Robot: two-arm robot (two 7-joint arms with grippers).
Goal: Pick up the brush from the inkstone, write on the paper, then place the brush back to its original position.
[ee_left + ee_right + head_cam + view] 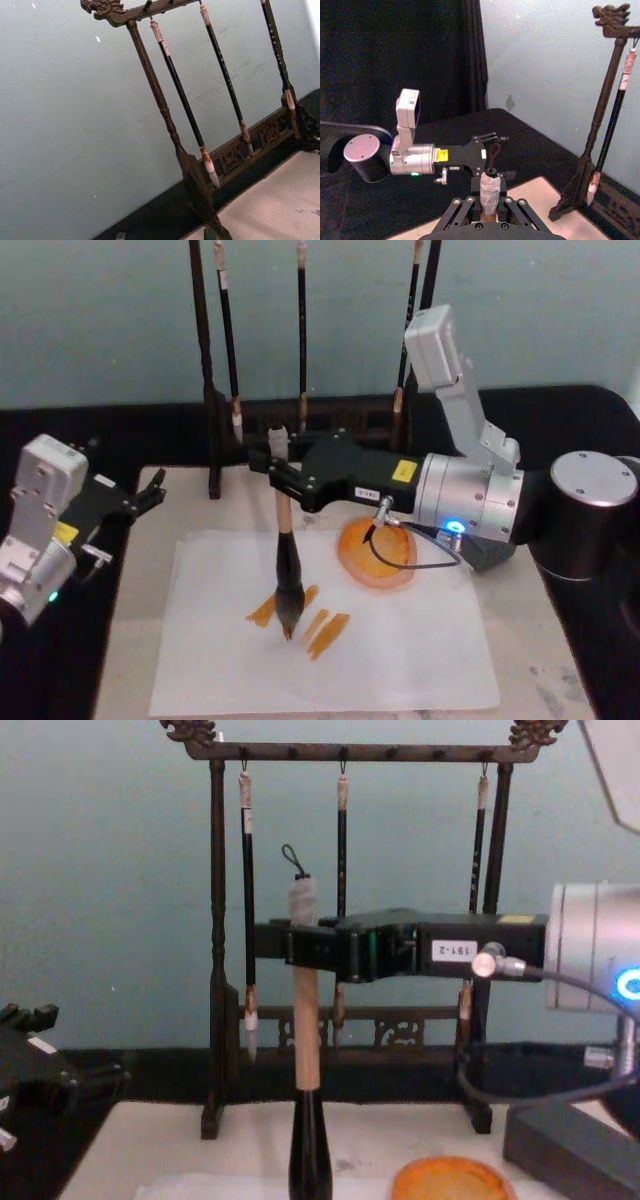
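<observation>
The brush [287, 570] stands upright, tip down on the white paper [400, 660], amid several orange strokes [322, 628]. My right gripper [280, 472] reaches in from the right and is shut on the tan handle, just below the white end cap [490, 187]. The chest view shows the same grip [300, 945] on the brush [305, 1040]. The round orange inkstone [375, 558] lies on the paper just right of the brush, under the right wrist. My left gripper [150, 495] rests open at the left table edge, away from everything.
A dark wooden rack [213, 440] with three thin black brushes [340, 870] stands behind the paper. A black cable [420, 562] from the right arm hangs over the inkstone. A cream mat [140, 590] lies under the paper, with black cloth around it.
</observation>
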